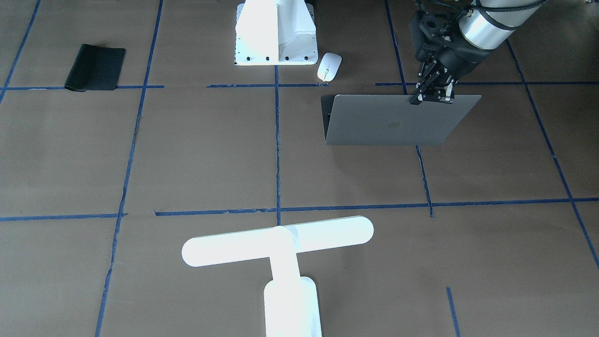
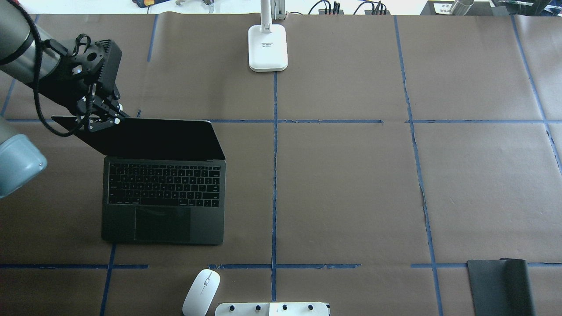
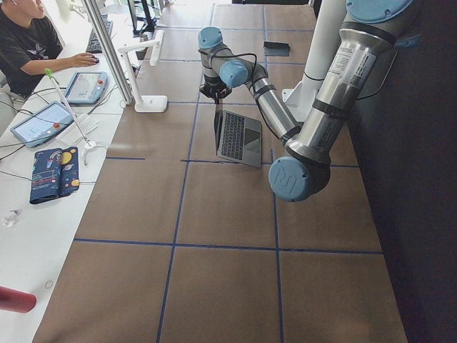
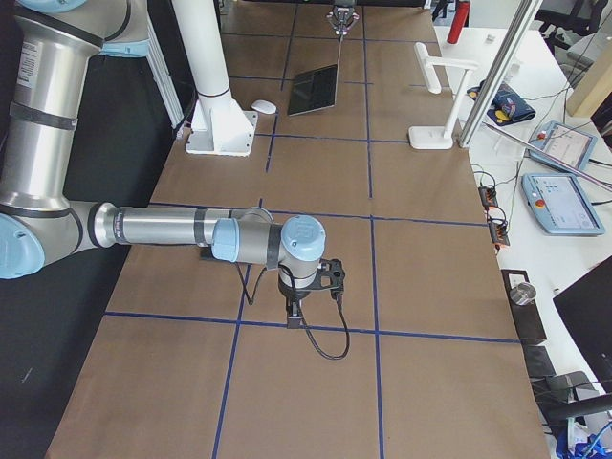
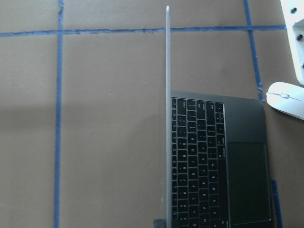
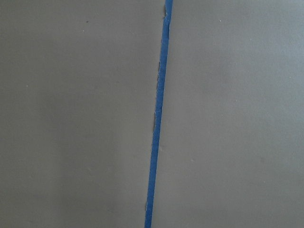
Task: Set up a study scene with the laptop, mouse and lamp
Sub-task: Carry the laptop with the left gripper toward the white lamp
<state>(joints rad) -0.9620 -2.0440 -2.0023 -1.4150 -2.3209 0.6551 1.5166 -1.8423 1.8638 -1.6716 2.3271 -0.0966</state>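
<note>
The grey laptop stands open on the table's left half, with its lid raised about upright. My left gripper is shut on the lid's top edge near a corner, also seen from overhead. In the left wrist view the lid shows edge-on beside the black keys. The white mouse lies near the robot's base, just beyond the laptop's trackpad side. The white lamp stands at the far edge, by the middle. My right gripper hangs low over bare table; I cannot tell its state.
A black mat lies at the near right corner. The white arm mount stands at the robot's edge beside the mouse. Blue tape lines cross the brown table. A seated person and tablets are at a side desk.
</note>
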